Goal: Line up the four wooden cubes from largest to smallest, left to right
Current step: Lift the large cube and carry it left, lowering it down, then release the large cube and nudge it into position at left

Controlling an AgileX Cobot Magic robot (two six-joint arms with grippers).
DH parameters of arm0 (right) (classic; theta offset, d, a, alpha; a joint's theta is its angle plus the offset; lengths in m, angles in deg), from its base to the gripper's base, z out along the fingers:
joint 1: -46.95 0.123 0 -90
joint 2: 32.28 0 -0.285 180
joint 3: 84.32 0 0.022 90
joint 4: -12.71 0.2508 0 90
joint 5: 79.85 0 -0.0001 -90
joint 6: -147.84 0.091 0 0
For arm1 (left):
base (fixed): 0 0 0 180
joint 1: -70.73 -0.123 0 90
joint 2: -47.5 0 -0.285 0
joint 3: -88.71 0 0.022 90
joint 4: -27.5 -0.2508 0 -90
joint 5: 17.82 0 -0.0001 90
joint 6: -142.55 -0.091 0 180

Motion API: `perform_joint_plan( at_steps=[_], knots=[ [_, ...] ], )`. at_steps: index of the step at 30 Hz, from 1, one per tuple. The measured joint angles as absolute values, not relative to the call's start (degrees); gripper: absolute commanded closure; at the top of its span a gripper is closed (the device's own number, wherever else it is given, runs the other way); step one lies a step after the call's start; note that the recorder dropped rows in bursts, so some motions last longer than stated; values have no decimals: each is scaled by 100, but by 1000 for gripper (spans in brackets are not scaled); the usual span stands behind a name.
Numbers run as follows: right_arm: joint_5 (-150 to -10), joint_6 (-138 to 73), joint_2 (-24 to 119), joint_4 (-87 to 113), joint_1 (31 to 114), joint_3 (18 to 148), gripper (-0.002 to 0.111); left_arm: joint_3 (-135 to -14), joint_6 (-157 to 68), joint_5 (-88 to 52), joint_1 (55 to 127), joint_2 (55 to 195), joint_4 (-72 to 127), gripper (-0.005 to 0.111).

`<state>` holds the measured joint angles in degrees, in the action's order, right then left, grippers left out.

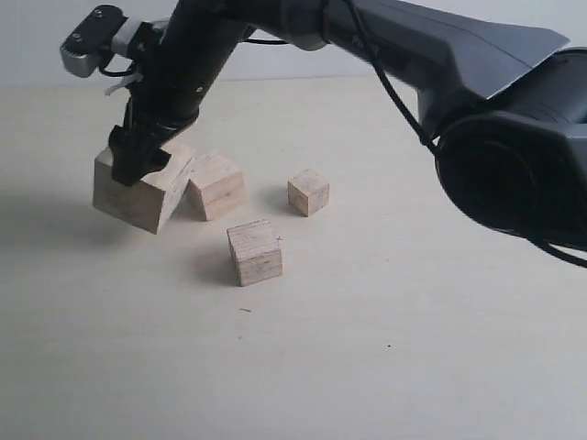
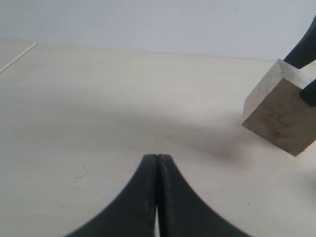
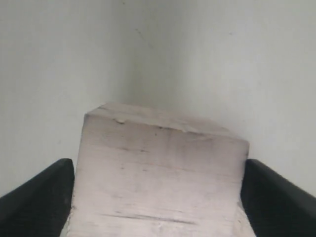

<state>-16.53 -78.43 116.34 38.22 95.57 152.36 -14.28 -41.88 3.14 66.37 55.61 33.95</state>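
exterior: right fingers (image 1: 138,158), reaching across to the left, clamp the largest cube (image 1: 138,197), tilted, off the desk (image 1: 413,348); second cube (image 1: 216,186) just beside, smallest cube (image 1: 308,192) and third cube (image 1: 254,252) near.
left wrist: left fingers (image 2: 150,173) pressed together, empty.
right wrist: that cube fills the gap.

We saw pale unpainted wooden cubes (image 1: 254,252), matt and grainy, the largest cube (image 3: 158,173) chipped along one edge, on a smooth matt cream tabletop (image 1: 413,348); the black arm casing (image 1: 459,46) looked plastic.

You have a pale, lightly speckled desk (image 1: 413,348) beneath the jaws and a plain whitish wall (image 1: 32,41) beyond them.
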Motion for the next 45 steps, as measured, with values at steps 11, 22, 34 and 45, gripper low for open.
perform_joint_plan(
  at_steps=[11,22,34,45],
  knots=[
    [-1053,-8747,11647,4455,9287,15065,108,-1428,-4188,314,6637,5561,3395,107],
    [-1064,-9444,11655,5261,9325,15065,108,-1428,-4188,314,6637,5561,3395,107],
    [-1239,-9253,11696,4585,9740,15065,108,-1428,-4188,314,6637,5561,3395,107],
    [-1513,-9172,12083,4272,9754,15065,108,-1428,-4188,314,6637,5561,3395,107]
  ],
)
